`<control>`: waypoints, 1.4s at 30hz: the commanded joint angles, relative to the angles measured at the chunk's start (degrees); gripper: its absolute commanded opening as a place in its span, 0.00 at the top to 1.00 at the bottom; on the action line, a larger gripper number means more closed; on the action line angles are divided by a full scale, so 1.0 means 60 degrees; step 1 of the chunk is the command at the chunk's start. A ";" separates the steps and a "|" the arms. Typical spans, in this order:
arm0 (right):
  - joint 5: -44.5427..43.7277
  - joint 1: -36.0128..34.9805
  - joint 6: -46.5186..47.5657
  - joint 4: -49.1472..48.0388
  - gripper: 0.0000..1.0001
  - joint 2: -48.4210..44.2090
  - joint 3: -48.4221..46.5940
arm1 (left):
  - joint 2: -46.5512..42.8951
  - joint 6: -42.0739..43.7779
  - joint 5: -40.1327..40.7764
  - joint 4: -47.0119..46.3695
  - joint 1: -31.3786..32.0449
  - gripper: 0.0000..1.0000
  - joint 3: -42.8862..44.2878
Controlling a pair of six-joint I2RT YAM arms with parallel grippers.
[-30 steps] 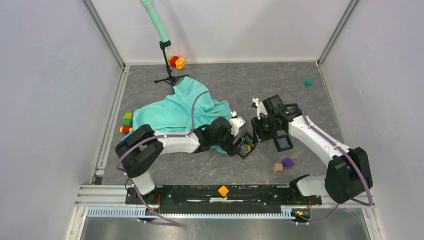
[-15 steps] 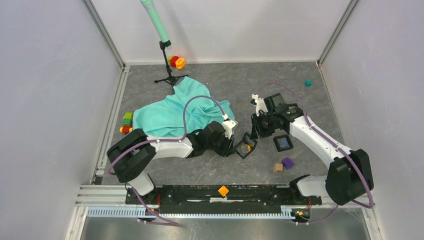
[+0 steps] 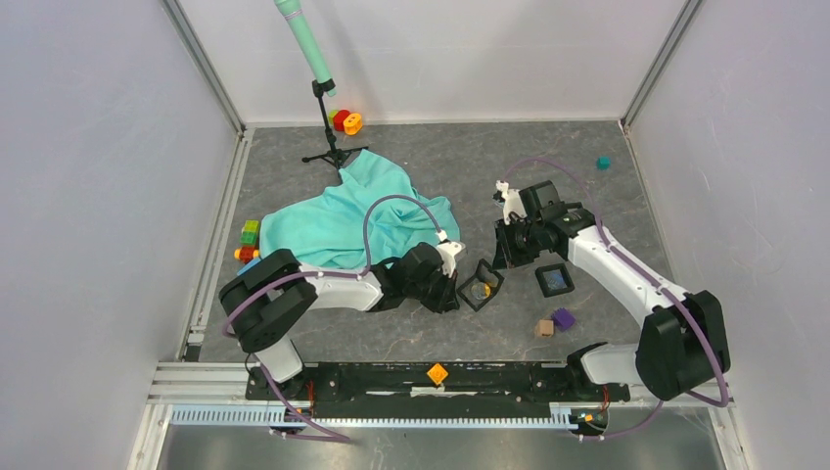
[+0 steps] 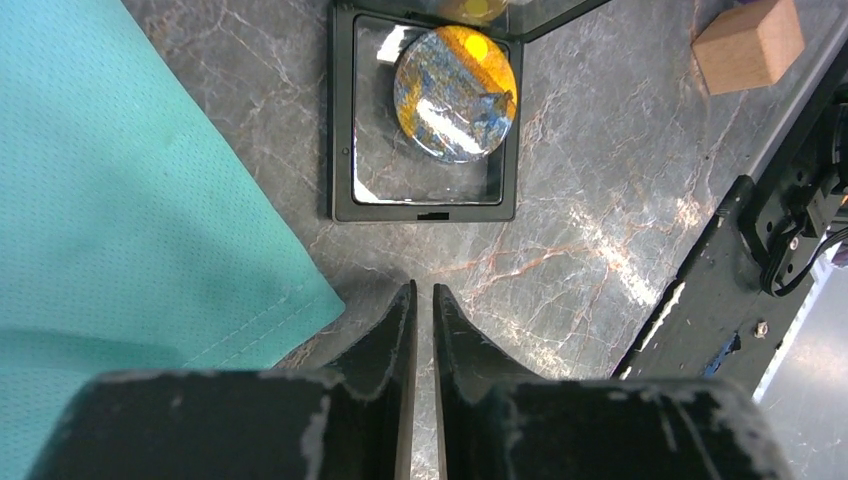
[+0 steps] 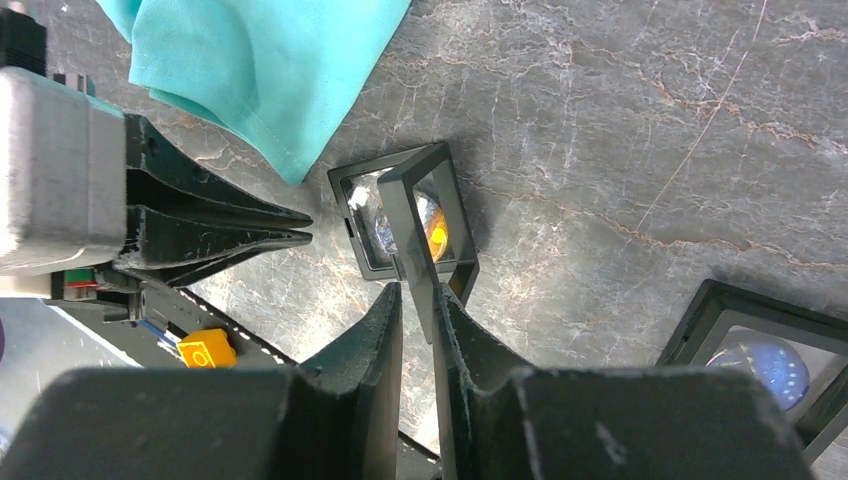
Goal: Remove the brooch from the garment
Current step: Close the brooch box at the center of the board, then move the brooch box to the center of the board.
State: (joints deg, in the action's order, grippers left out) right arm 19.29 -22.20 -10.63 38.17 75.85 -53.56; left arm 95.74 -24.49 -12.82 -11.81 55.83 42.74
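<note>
Left wrist: garment [image 4: 130,200] hem beside fingers [image 4: 385,345], case [image 4: 341,120] beyond.

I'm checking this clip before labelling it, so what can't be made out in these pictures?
Right wrist view: the fingers of the right gripper hide whether they pinch the case lid.
Left wrist view: the top edge cuts off that lid above the brooch.
Top view: the left arm covers the near edge of the T-shirt, and the brooch's pattern is too small to read.
</note>
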 commanded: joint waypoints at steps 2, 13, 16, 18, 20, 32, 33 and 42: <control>0.0092 0.0039 0.0075 -0.0389 0.79 0.0170 0.0033 | 0.0208 -0.0507 -0.0127 -0.0535 0.0113 0.85 -0.0118; 0.0428 0.0048 0.0079 -0.0661 0.82 0.0368 0.0435 | 0.0792 -0.0557 0.0234 -0.0800 0.0180 0.88 0.0074; 0.0729 0.0037 0.0047 -0.0737 0.85 0.0276 0.0600 | 0.0959 -0.0537 0.0382 -0.0802 0.0181 0.89 0.0154; 0.0848 0.0037 0.0022 -0.0766 0.87 0.0174 0.0705 | 0.1107 -0.0507 0.0475 -0.0866 0.0182 0.89 0.0208; 0.0959 0.0037 -0.0003 -0.0806 0.89 0.0094 0.0830 | 0.1282 -0.0526 0.0561 -0.1033 0.0172 0.89 0.0230; 0.1478 -0.0166 -0.0303 -0.1309 0.93 -0.0365 0.1793 | 0.1694 -0.0617 0.0700 -0.1429 0.0171 0.90 0.0355; 0.1400 -0.0168 -0.0296 -0.1299 0.93 -0.0445 0.1793 | 0.1529 -0.0620 0.0779 -0.1429 0.0179 0.90 0.0283; 0.0303 -0.1143 -0.1242 -0.2493 0.91 -0.1082 0.2353 | -0.1929 -0.0132 0.2092 0.1086 0.0092 0.88 -0.0412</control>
State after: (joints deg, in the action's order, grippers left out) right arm 24.86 -25.67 -14.22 29.06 71.44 -41.04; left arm 95.37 -27.24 -6.55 -15.31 56.73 40.93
